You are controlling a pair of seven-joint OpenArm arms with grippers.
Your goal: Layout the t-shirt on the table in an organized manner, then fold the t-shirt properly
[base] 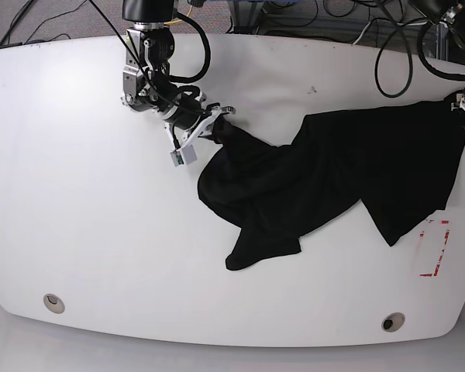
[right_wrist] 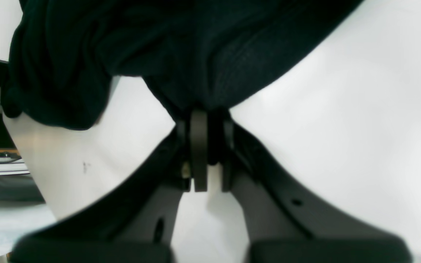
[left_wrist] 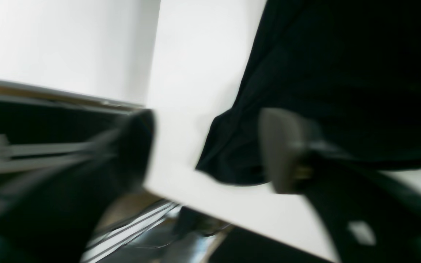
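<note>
We are in the laying-out step: the t-shirt (base: 333, 174) lies bunched and creased across the right half of the table (base: 85, 194), stretched loosely between our two arms, not yet flat.

Our right gripper (right_wrist: 199, 113), at the shirt's far left end in the base view, is pressed together and pinching a fold of the black cloth. Our left gripper (left_wrist: 207, 149), at the table's right edge, stands spread wide with nothing between its fingers; the shirt's edge lies just beside it.

Next, we judge the left gripper needs a fresh hold on the shirt's right end so both can pull the cloth flat.

Around us: red tape marks (base: 434, 248) near the right, two round holes (base: 53, 301) along the near edge, and black cables (base: 395, 46) at the far side, clear of the shirt.
</note>
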